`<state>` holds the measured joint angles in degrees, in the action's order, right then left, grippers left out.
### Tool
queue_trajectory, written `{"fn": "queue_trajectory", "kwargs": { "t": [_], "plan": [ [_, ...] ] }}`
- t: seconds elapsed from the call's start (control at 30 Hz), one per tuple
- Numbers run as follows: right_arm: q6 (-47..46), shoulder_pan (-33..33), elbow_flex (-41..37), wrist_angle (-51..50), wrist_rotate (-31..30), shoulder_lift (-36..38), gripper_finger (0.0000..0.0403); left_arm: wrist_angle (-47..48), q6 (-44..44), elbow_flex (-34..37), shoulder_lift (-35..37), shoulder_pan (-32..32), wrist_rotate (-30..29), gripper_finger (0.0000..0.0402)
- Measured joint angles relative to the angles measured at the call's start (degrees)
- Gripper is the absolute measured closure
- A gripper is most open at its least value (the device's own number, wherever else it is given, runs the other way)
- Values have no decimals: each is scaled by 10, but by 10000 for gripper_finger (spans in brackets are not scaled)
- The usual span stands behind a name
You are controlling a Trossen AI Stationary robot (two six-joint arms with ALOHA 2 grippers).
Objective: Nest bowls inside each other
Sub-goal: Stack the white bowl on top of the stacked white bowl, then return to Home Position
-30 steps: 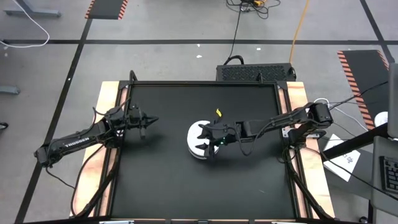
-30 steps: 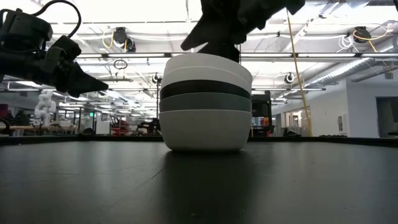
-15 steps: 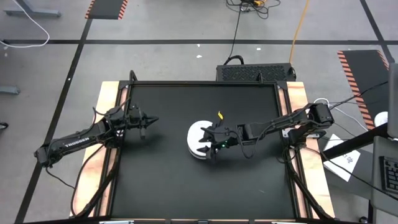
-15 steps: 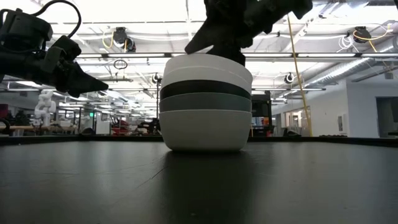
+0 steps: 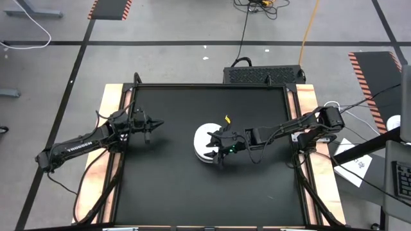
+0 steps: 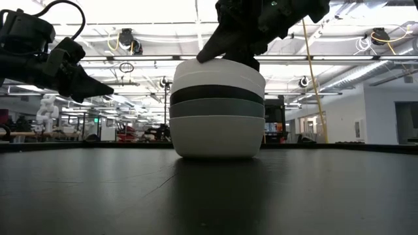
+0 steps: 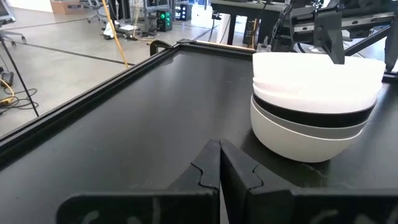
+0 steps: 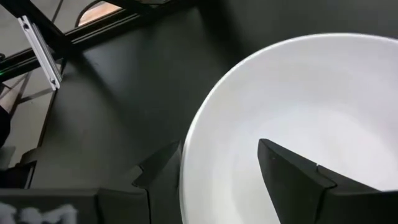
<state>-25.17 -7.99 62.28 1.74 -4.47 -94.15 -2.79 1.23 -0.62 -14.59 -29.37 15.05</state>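
Observation:
Several bowls sit nested in one stack [image 5: 201, 145] at the table's middle: a white one at the bottom, then grey and black ones, with white on top [image 6: 217, 108]. My right gripper [image 5: 218, 149] hangs over the stack's near right side, open. One finger is inside the top white bowl [image 8: 298, 93] and the other is outside its rim. My left gripper [image 5: 154, 125] waits shut above the table's left part, pointing at the stack [image 7: 314, 106]. My right gripper [image 8: 219, 144] straddles the top white bowl's rim [image 8: 189, 155] at its near right part, one finger inside the hollow and one outside. It comes slanting down from the table's right. Whether a finger touches the bowl, I cannot tell.
The black table top [image 5: 167, 186] has a raised frame around it, with bare room on all sides of the stack. A small yellow tag [image 5: 226, 117] is fixed to my right gripper.
My right gripper has sunk a little toward the top bowl, its fingers still apart. The stack stays where it was.

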Motion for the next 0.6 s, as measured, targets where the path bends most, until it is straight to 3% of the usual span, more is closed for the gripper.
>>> {"fn": "queue_trajectory", "kwargs": {
  "t": [0.23,0.4,0.6],
  "plan": [
    [23,10,0,11,3,4,197,0,0,0,0,0,3,395],
    [54,22,0,11,2,6,190,-6,-10,0,0,0,53,379],
    [99,22,0,11,1,50,184,-11,-16,0,0,0,62,363]
  ]
}}
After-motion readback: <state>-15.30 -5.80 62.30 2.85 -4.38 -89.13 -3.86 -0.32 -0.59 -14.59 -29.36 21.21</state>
